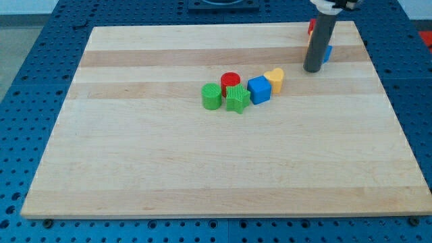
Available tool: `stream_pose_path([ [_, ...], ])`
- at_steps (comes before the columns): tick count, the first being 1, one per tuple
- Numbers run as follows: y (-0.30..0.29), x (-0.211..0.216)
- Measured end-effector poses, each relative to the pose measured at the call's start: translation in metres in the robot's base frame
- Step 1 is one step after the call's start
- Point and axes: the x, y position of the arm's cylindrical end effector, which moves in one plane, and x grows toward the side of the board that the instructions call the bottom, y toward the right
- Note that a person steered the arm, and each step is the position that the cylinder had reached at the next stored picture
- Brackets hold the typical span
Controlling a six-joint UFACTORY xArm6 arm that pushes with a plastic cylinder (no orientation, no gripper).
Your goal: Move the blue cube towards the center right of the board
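Small blue cube is sitting mid-tabletop, touching the yellow heart-shaped block toward the view's right. My tip, a bare rod tool holding nothing, is resting well right of the cube. Likely light, rigid, slides easily; push its left face.

A dark rod descends at the view's upper right, my tip resting on the wooden board well apart from a cluster near the centre. There, a green cylinder, green star, blue cube and yellow heart-shaped block sit in a close, rising line, with a red cylinder just behind the star. Partly hidden behind the rod are a red block, an orange sliver and a blue block, shapes unclear.
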Motion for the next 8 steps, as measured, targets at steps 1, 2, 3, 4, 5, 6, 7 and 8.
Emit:
stream_pose_path([
  [1, 0.000, -0.012],
  [2, 0.001, -0.013],
  [3, -0.025, -0.002],
  [4, -0.088, -0.011],
  [5, -0.160, -0.010],
  [6, -0.215, 0.017],
  [7, -0.220, 0.062],
  [8, -0.201, 0.069],
])
